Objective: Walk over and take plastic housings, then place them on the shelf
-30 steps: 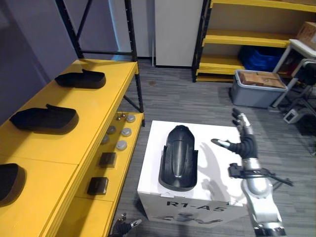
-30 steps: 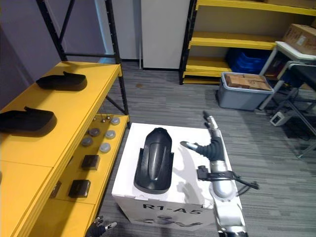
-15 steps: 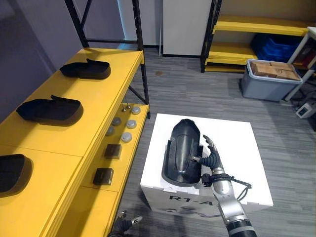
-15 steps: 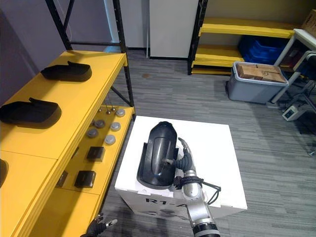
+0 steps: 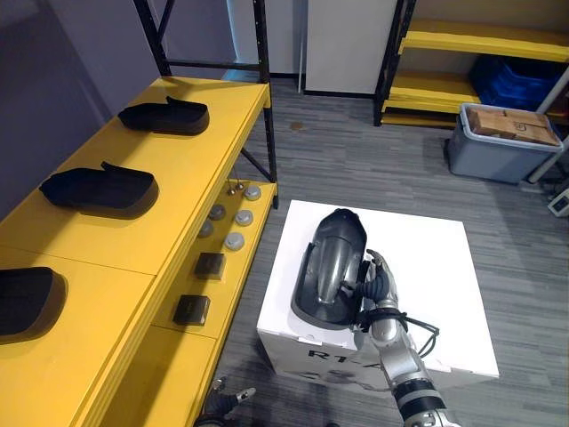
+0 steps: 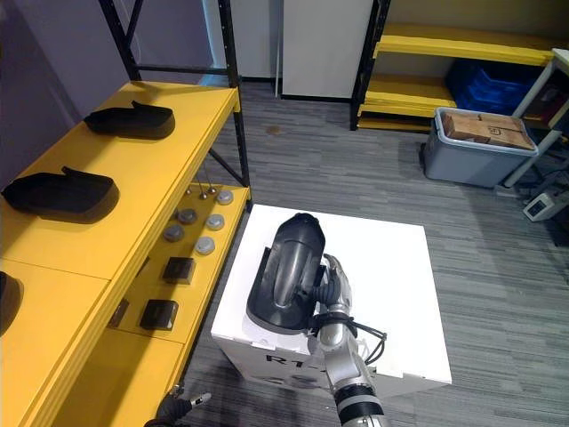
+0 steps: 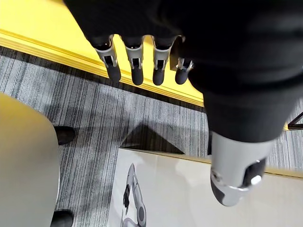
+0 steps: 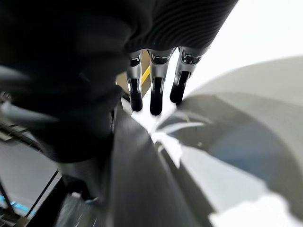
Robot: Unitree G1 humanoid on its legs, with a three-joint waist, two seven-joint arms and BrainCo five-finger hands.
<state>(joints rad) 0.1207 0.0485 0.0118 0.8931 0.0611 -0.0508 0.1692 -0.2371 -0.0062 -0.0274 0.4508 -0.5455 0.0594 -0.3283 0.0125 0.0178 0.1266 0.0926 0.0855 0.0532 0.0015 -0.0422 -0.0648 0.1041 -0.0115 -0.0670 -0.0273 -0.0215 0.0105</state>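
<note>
A black plastic housing (image 5: 329,267) lies lengthwise on a white box (image 5: 427,267), its rounded end pointing away from me. My right hand (image 5: 380,286) is against the housing's right wall, close to its near end. In the right wrist view its fingers (image 8: 154,90) reach out straight beside the dark housing wall (image 8: 142,179). Three more black housings (image 5: 166,116) (image 5: 100,189) (image 5: 27,301) lie on the yellow shelf (image 5: 187,169) at the left. My left hand (image 5: 220,407) hangs low by the shelf, its fingers (image 7: 135,66) relaxed and holding nothing.
The shelf's lower level holds round grey discs (image 5: 233,227) and two dark blocks (image 5: 210,264). A grey bin with cardboard (image 5: 502,142) and a yellow rack (image 5: 480,44) stand at the back right. Grey floor lies between the box and the rack.
My right hand has swung left from over the box's right part to the housing's right side. The whole picture has shifted as the camera moved.
</note>
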